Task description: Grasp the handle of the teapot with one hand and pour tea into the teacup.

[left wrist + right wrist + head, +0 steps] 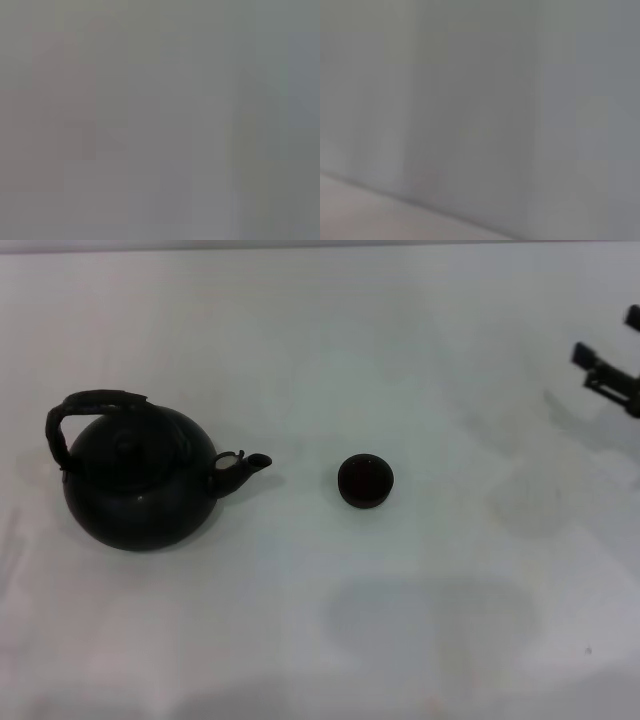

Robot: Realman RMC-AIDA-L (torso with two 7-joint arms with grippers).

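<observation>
the teapot stands upright on the tabletop, spout toward the teacup just beside it, both free of any grip. this fits a pour yet to come or one already finished (the cup's contents can't be read). any grasp should close squarely on the arched handle. the right hand hovers at the far right edge holding nothing, its opening unclear; the left hand is out of sight.

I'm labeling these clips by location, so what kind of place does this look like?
Probably a lab or test bench set up for a tea-pouring demo, not a real kitchen. A dark teapot and a small dark teacup stand alone on a plain white table, with the right gripper at the far right edge.
</observation>
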